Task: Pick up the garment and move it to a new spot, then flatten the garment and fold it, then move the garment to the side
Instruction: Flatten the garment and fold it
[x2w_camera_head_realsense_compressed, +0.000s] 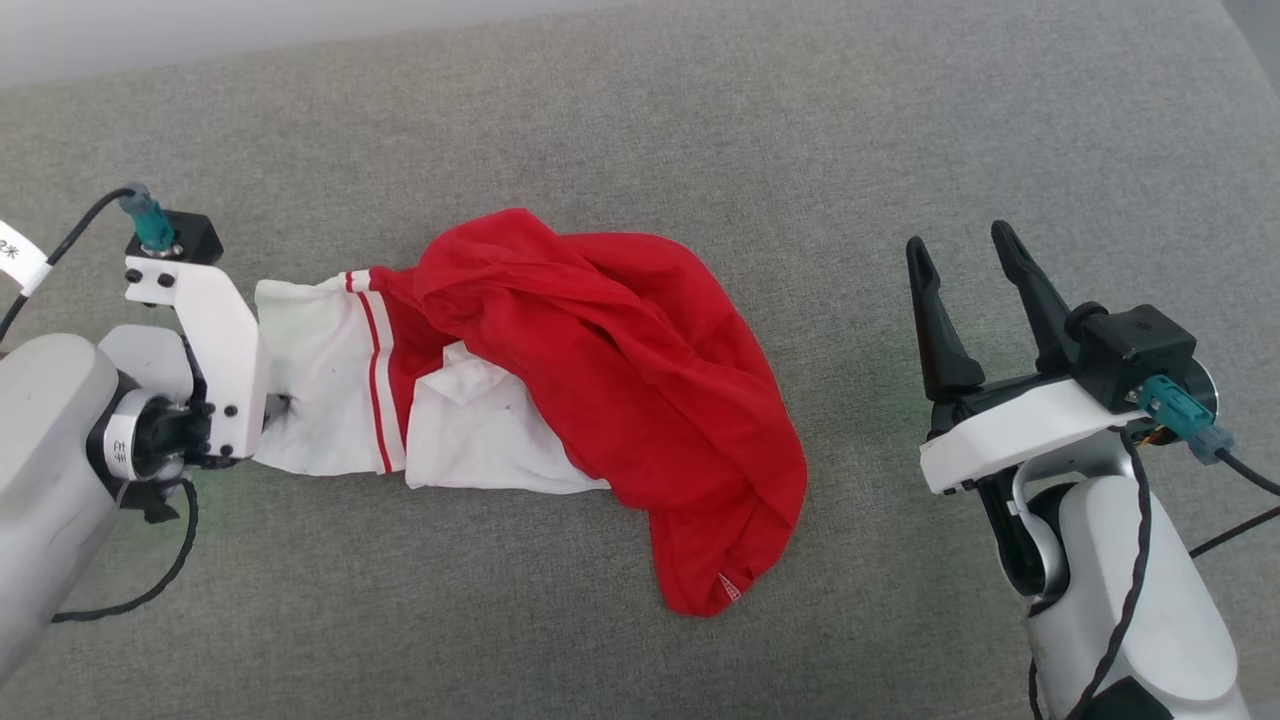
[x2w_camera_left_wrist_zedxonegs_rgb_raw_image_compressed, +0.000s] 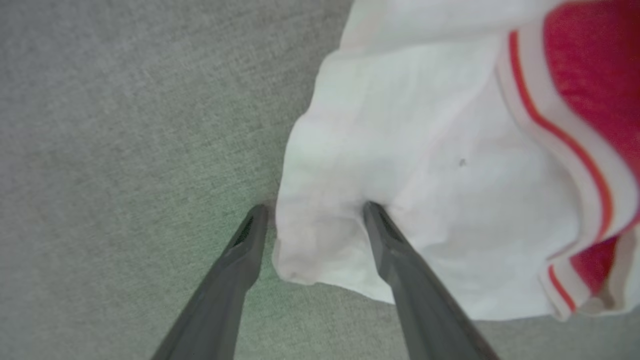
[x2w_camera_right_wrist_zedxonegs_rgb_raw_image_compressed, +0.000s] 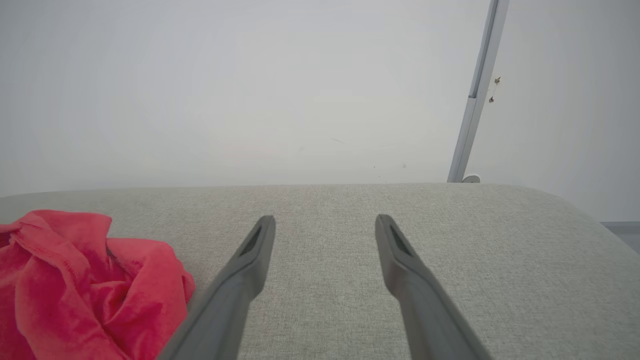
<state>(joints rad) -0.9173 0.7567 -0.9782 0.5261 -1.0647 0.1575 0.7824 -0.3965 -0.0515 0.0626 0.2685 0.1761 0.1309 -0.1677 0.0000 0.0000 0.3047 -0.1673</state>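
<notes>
Garment (x2w_camera_head_realsense_compressed: 620, 380) in a heap — nothing gripped.
Red jersey bunched on the grey padded bench (x2w_camera_head_realsense_compressed: 700, 120); left claw (x2w_camera_left_wrist_zedxonegs_rgb_raw_image_compressed: 312, 212), spread, straddles its white sleeve (x2w_camera_left_wrist_zedxonegs_rgb_raw_image_compressed: 425, 150) edge; right claw (x2w_camera_head_realsense_compressed: 960, 240), spread too, well apart. Thin, limp, light, I'd judge — pinch hem or shoulder seams. Hem tag (x2w_camera_head_realsense_compressed: 731, 588) unreadable.

The garment (x2w_camera_head_realsense_compressed: 610, 400), red with white red-striped sleeves, lies crumpled in a heap on grey fabric

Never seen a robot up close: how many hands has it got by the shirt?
2. The left hand is at the white sleeve of the shirt, fingers open either side of a fold. The right hand is open, apart, right of the shirt.
</notes>
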